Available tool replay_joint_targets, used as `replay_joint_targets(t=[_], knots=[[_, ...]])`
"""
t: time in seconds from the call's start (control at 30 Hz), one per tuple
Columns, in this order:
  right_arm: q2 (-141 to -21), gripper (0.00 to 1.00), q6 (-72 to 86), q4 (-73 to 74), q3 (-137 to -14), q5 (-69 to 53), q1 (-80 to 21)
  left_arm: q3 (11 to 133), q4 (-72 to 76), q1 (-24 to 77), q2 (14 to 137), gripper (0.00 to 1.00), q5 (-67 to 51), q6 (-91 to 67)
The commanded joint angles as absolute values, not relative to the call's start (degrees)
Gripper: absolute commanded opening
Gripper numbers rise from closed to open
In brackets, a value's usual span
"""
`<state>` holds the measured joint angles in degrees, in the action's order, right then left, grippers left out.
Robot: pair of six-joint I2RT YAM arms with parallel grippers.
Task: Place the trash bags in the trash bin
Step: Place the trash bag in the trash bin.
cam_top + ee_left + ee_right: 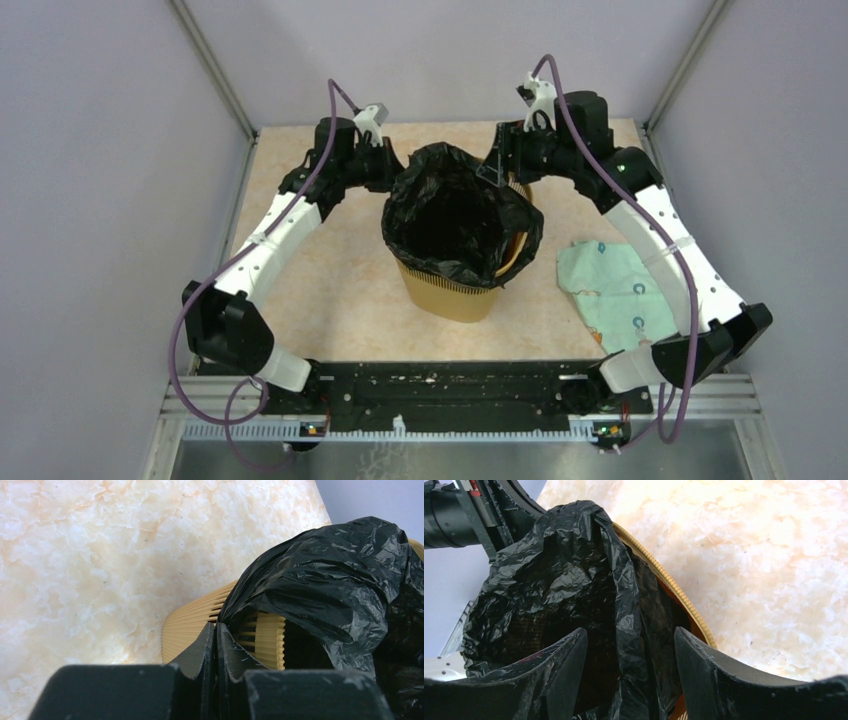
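The mustard-yellow trash bin (447,292) stands upright mid-table. A glossy black trash bag (455,210) lines it, its mouth open upward and its edge folded over the front and sides of the rim. My left gripper (395,178) is at the bin's far-left rim. In the left wrist view its fingertips (216,628) are pressed together where the bag (320,570) edge comes down over the slotted bin wall (190,625). My right gripper (500,165) hangs over the far-right rim. It stands open (630,630) astride a loose fold of bag (624,605), just inside the bin rim (674,587).
A pale green patterned cloth (615,290) lies flat on the table right of the bin, under my right arm. Grey walls with metal frame posts (215,70) close the table on three sides. The left arm's wrist (454,515) shows beyond the bag in the right wrist view.
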<state>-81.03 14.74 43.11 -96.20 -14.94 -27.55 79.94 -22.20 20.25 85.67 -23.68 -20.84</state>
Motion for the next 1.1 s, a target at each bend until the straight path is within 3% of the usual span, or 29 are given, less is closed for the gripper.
replay_joint_targets(t=[0.0, 0.17, 0.5, 0.67, 0.73, 1.07], knots=[[-81.75, 0.61, 13.74, 43.03, -99.9, -17.18, -27.22, 82.65, -18.57, 20.13, 86.21, 0.1, -25.03, -20.21], [-82.34, 0.48, 13.97, 43.63, -100.2, -16.53, -26.36, 83.31, -18.57, 20.1, 86.53, 0.1, -25.42, -20.39], [-84.39, 0.41, 12.58, 46.22, -100.98, -17.26, -25.97, 83.9, -18.8, 20.2, 87.13, 0.11, -25.76, -20.39], [-83.57, 0.12, 12.65, 46.51, -101.91, -12.4, -26.02, 83.68, -18.88, 20.2, 87.27, 0.1, -25.75, -20.48], [-82.74, 0.07, 12.71, 46.62, -102.41, -8.84, -26.06, 83.48, -18.91, 20.2, 87.28, 0.1, -25.76, -20.51], [-81.38, 0.07, 9.9, 45.1, -100.72, 1.63, -26.06, 82.66, -18.17, 20.3, 87.49, 0.1, -26.36, -20.83]])
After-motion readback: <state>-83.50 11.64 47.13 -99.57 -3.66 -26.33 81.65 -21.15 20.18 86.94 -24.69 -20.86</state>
